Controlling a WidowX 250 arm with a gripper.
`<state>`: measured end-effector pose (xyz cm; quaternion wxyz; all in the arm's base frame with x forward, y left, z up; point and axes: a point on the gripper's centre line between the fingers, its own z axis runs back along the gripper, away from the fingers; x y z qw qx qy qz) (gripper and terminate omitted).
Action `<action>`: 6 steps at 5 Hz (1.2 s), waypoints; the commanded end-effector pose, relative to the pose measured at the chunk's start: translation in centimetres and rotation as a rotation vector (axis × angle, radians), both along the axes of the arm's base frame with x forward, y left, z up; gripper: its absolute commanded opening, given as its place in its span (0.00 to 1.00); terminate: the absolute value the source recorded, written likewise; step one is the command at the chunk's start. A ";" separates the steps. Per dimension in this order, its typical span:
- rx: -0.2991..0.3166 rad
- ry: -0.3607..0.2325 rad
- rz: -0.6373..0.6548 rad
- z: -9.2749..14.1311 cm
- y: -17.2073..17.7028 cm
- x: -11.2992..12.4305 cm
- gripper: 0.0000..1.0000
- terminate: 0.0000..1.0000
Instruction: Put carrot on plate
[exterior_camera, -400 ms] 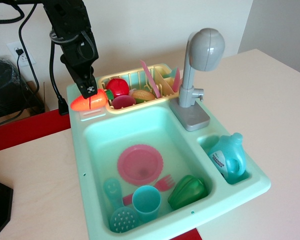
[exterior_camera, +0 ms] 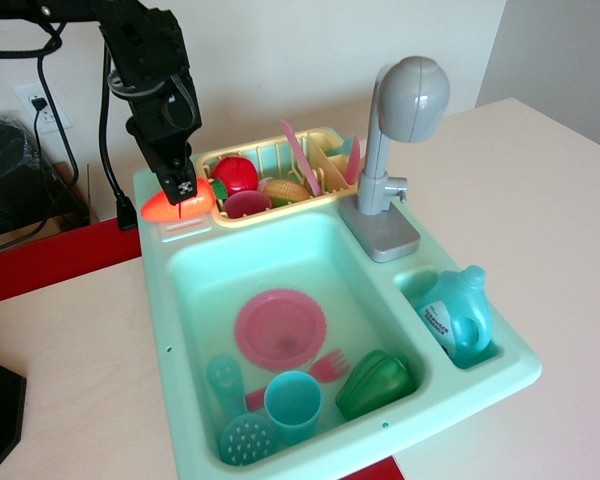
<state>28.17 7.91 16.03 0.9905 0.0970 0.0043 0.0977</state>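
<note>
The orange toy carrot (exterior_camera: pixel 173 206), with a green stub at its right end, lies crosswise at the sink's back left corner. My black gripper (exterior_camera: pixel 183 186) comes down from above and is open at the carrot's middle. The carrot rests on the sink's rim. The flat round pink plate (exterior_camera: pixel 280 328) lies on the floor of the teal sink basin, well in front and to the right of the gripper. Nothing lies on the plate.
A yellow dish rack (exterior_camera: pixel 270 160) at the back holds a red toy fruit (exterior_camera: pixel 236 173), a dark-pink bowl (exterior_camera: pixel 247 204) and other toys. A grey faucet (exterior_camera: pixel 400 120) stands back right. A teal cup (exterior_camera: pixel 293 403), green pepper (exterior_camera: pixel 375 382), pink fork and teal utensils lie in the basin's front. A blue bottle (exterior_camera: pixel 457 315) sits right.
The gripper has shifted very slightly; the arm's upper part has tilted a little. Everything else is as before.
</note>
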 end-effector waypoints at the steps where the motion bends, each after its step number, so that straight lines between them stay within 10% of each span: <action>1: 0.013 -0.002 0.032 -0.7 1.3 0.4 1.00 0.00; 4: 0.011 0.032 0.073 -3.9 2.4 -0.5 1.00 0.00; 5: 0.023 -0.007 0.080 -3.7 2.4 -0.9 0.00 0.00; 6: 0.018 -0.032 0.075 -3.4 1.9 -1.0 0.00 0.00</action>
